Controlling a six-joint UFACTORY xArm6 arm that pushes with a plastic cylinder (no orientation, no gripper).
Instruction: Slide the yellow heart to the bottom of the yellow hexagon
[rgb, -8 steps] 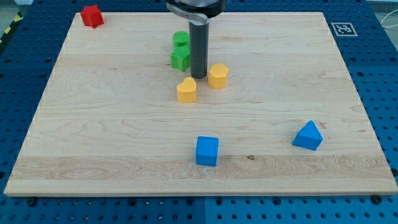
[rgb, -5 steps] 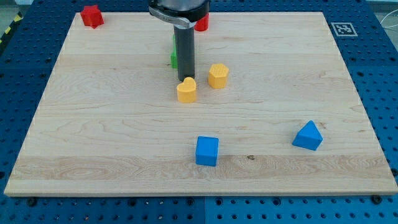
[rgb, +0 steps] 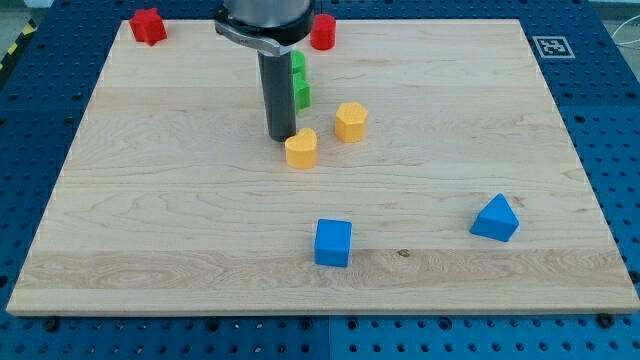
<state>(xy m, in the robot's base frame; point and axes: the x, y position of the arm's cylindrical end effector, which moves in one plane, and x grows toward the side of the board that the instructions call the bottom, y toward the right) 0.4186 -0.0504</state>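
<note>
So my tip (rgb: 279, 137) has slid over to the view's left across the last second: it was sitting between the green blocks and the yellow hexagon (rgb: 350, 121), and now it's parked just off the upper-left shoulder of the yellow heart (rgb: 301, 147), touching or near enough. There's no claw on this rig, just a plain rod, so nothing to open or close. The heart has barely budged; it sits to the lower-left of the hexagon, close but not touching. I reckon the tip is now behind the heart on the correct side, so a push toward the view's lower right should carry it under the hexagon. The green blocks (rgb: 299, 80), half hidden behind the rod, sit above-left of the hexagon.
</note>
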